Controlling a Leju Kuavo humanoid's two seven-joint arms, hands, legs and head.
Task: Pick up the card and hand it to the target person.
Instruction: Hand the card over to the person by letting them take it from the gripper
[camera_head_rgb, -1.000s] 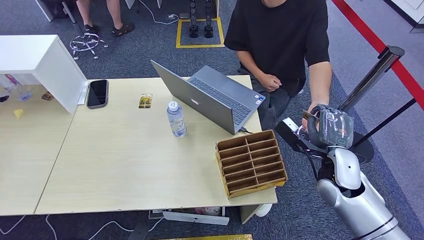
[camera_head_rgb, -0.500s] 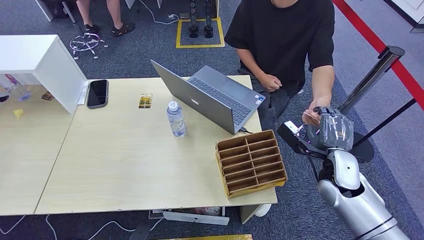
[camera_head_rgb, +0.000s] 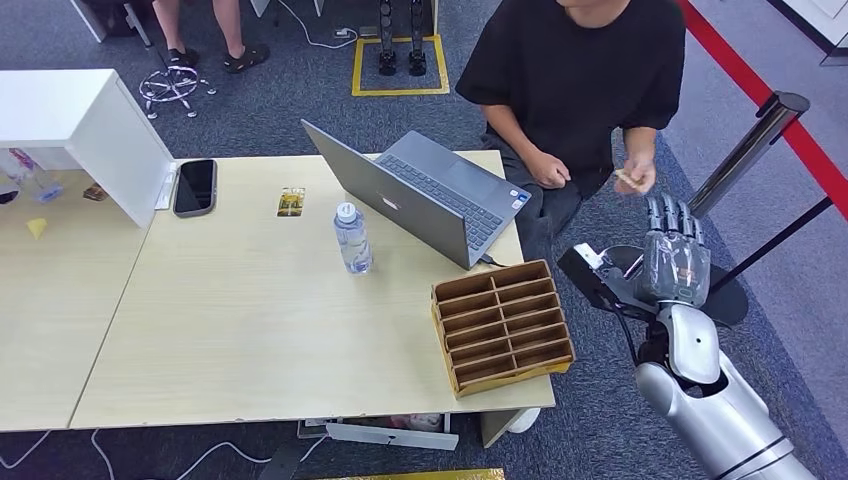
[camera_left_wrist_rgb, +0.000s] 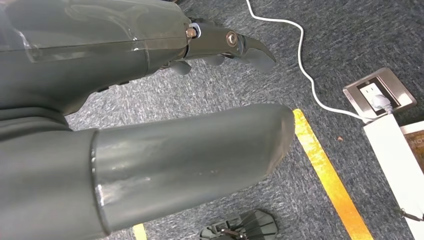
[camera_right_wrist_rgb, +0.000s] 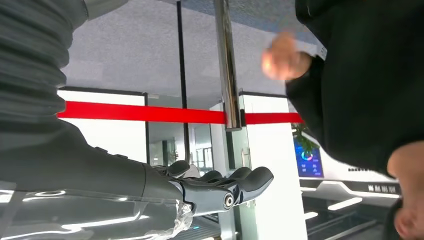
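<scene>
grey carpet surrounds a pale wooden table (camera_head_rgb: 250, 300) carrying an open laptop (camera_head_rgb: 420, 195), a brown divider tray (camera_head_rgb: 502, 325) and a water bottle (camera_head_rgb: 351, 238). beside its far corner sits a person (camera_head_rgb: 580, 80) in a black shirt, whose raised hand (camera_head_rgb: 634, 177) pinches the card (camera_head_rgb: 626, 179). just below it the right hand (camera_head_rgb: 675, 250) is held up with fingers straight, apart and empty (the left hand (camera_left_wrist_rgb: 150, 100) hangs over the carpet, fingers loose around nothing).

— Is there any writing I can read from here?

— None. The laptop (camera_head_rgb: 430, 195) on my table (camera_head_rgb: 250, 330) carries a pale mark on its lid, too small to make out. The small card (camera_head_rgb: 291, 202) lying by the phone (camera_head_rgb: 195, 186) has printing on it, but it is a blur.

— And past my fingers (camera_right_wrist_rgb: 250, 180)?

— A lit screen (camera_right_wrist_rgb: 306, 159) shows a coloured ring and some lines, all illegible.
</scene>
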